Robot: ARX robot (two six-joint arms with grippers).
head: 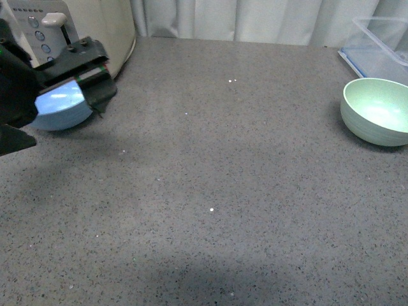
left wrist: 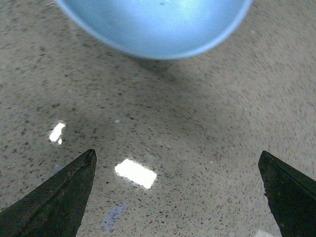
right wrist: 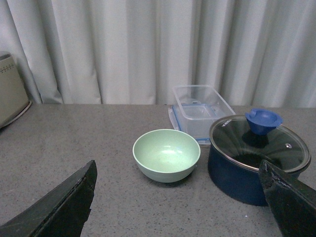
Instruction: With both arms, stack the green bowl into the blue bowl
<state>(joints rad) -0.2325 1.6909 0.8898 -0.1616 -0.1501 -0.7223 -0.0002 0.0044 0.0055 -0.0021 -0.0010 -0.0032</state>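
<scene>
The light blue bowl sits at the table's far left, partly covered by my black left arm. In the left wrist view the blue bowl lies just beyond the left gripper, whose dark fingers stand wide apart over bare table. The pale green bowl rests upright and empty at the far right. In the right wrist view the green bowl is some way ahead of the right gripper, which is open and holds nothing. The right arm does not show in the front view.
A cream appliance stands right behind the blue bowl. A clear plastic container sits behind the green bowl, and a dark blue pot with a glass lid is close beside it. Curtains close the back.
</scene>
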